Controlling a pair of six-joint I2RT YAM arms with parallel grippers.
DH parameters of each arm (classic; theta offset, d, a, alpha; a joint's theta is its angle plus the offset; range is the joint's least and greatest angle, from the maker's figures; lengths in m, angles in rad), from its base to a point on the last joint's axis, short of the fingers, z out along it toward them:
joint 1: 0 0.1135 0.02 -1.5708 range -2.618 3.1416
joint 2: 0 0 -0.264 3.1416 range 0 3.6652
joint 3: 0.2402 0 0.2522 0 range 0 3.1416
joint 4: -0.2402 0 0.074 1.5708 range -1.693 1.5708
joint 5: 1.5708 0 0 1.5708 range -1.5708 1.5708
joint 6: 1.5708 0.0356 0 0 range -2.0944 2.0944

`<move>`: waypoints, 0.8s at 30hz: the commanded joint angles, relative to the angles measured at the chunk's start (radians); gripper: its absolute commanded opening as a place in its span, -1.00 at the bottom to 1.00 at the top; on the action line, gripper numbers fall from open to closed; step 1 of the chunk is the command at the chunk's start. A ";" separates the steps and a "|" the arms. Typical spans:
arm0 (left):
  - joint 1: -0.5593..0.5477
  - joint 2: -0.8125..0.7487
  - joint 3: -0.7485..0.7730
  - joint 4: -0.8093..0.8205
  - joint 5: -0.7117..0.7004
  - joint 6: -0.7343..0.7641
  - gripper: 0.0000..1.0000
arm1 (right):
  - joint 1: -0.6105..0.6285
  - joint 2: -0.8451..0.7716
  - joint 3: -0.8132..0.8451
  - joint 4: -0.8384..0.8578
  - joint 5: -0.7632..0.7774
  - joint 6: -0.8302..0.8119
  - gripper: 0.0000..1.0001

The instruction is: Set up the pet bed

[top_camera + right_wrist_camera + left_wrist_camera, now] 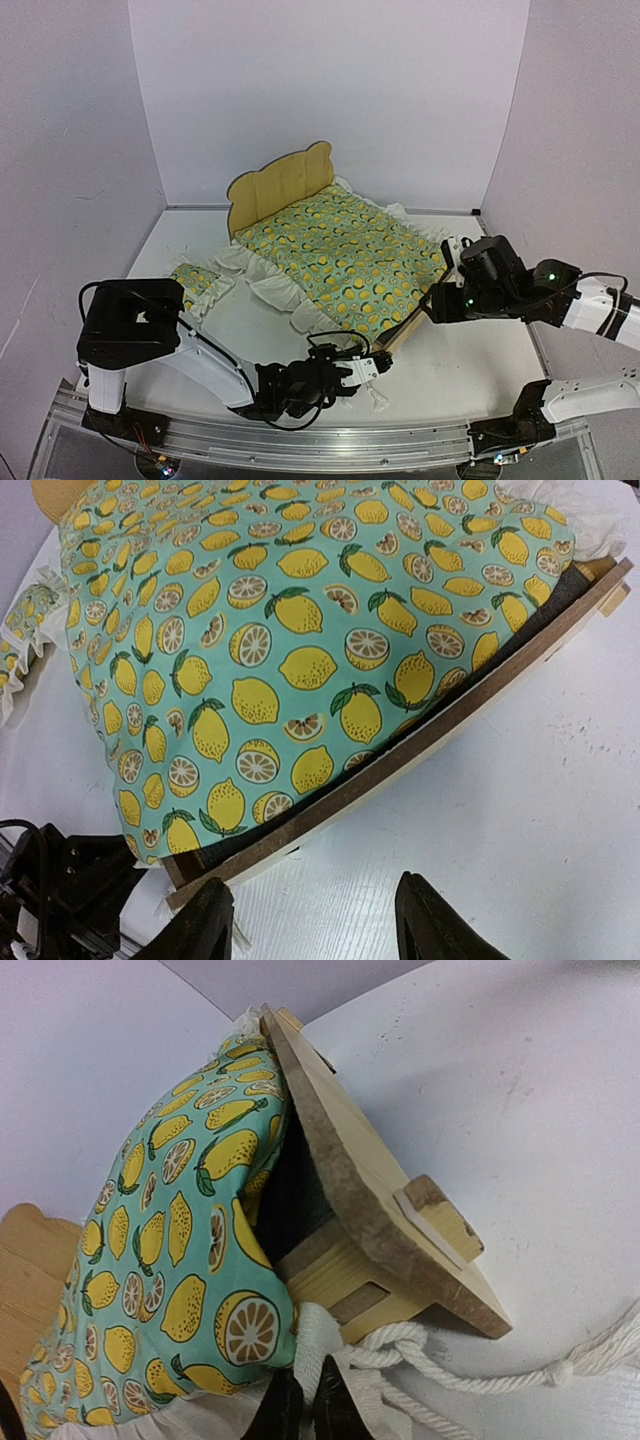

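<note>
plywood pet bed | lemon quilt | left gripper apparently pinching ruffle | right gripper wide

I am seeing a lemon-print quilt lying spread out, its white ruffle spilling onto the white worktop. A small matching pillow is sitting left of the quilt, just beside its ruffle. A knotted white cord is lying at the quilt's near corner.
</note>
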 commanded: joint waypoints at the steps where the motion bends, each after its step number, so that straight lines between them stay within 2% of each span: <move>1: -0.013 -0.068 -0.019 0.044 0.149 -0.073 -1.00 | -0.025 0.024 0.101 0.008 0.055 -0.052 0.14; 6: -0.011 -0.093 -0.077 0.038 0.360 -0.181 -1.00 | -0.070 0.078 0.136 0.006 0.031 -0.058 0.13; 9: -0.003 -0.069 -0.061 0.008 0.460 -0.216 -1.00 | -0.153 0.115 0.129 0.005 -0.051 -0.025 0.01; 12: 0.003 -0.063 -0.047 -0.021 0.534 -0.243 -1.00 | -0.215 0.140 0.115 0.006 -0.096 -0.004 0.02; 13: 0.004 -0.072 -0.049 -0.030 0.523 -0.250 -0.91 | -0.234 0.147 0.114 0.004 -0.116 -0.007 0.07; 15: 0.009 -0.117 -0.072 -0.060 0.485 -0.259 -0.39 | -0.274 0.162 0.116 0.005 -0.140 -0.005 0.20; 17: 0.021 -0.212 -0.126 -0.087 0.469 -0.275 -0.06 | -0.318 0.165 0.103 0.004 -0.157 0.005 0.38; 20: 0.047 -0.421 -0.213 -0.164 0.512 -0.321 0.10 | -0.404 0.171 0.079 0.008 -0.199 0.020 0.50; 22: 0.068 -0.588 -0.259 -0.235 0.553 -0.363 0.29 | -0.439 0.188 0.077 0.007 -0.186 0.043 0.58; 24: 0.119 -0.729 -0.295 -0.290 0.607 -0.437 0.36 | -0.461 0.218 0.091 0.009 -0.185 0.070 0.58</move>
